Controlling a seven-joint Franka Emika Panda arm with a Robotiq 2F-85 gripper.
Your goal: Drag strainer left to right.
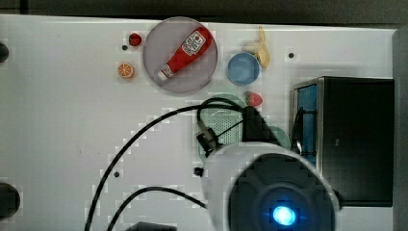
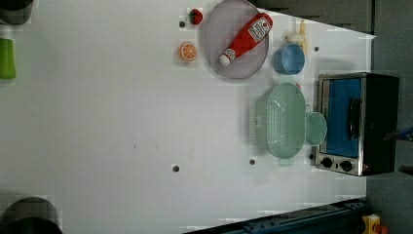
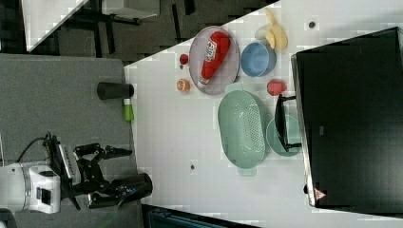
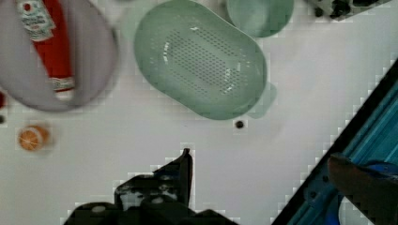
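Observation:
The strainer (image 2: 281, 120) is a pale mint-green oval colander with a perforated base, resting on the white table (image 2: 97, 122) close to the toaster oven. It also appears as the strainer (image 3: 241, 128), the strainer (image 4: 199, 58) and, partly under the arm, the strainer (image 1: 221, 122). The smaller mint-green mug (image 2: 315, 128) sits against its oven side. My gripper (image 3: 126, 168) hangs high above the strainer, open and holding nothing. Both black fingers show in the wrist view, well above the table.
A toaster oven (image 2: 355, 122) stands just beyond the mug. A grey plate (image 2: 214, 48) carries a ketchup bottle (image 2: 246, 36). Nearby lie a blue bowl (image 2: 290, 58), a banana (image 2: 302, 34), an orange slice (image 2: 188, 51) and a red fruit (image 3: 276, 87). A green bottle (image 2: 7, 58) stands at the edge opposite the toaster oven.

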